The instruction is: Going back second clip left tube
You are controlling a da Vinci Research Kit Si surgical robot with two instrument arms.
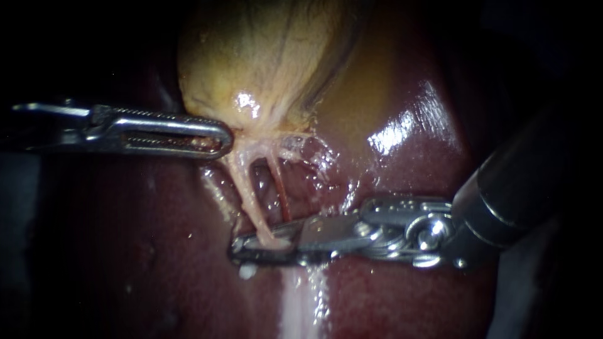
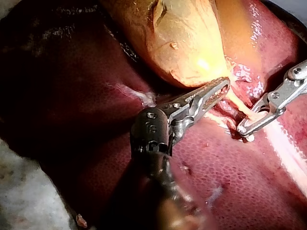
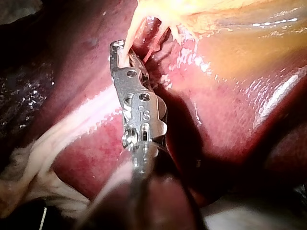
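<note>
**Endoscope view.** A slender steel left instrument is being shown entering from the frame's left, its slotted jaws clamped, as far as can be judged, on the neck of the yellow-tan, bulging gallbladder at upper centre. A dark-shafted right instrument is being shown entering from the right, its narrow jaws closed on the pale, cream-coloured left tube at lower centre. This tube is being stretched from the gallbladder's neck down to those jaws, and its long axis is being crossed by them almost squarely. A thinner reddish right tube is being seen just beside it, over the glossy maroon liver.

**Left wrist view.** The left instrument is being held against the gallbladder. The right instrument is being seen ahead of it, gripping the left tube.

**Right wrist view.** The left tube is being seen running into the tip of the right instrument.

**Judgement.** The right instrument is the nearer one. A release is being required, then withdrawal along its shaft, square to the tube.
</note>
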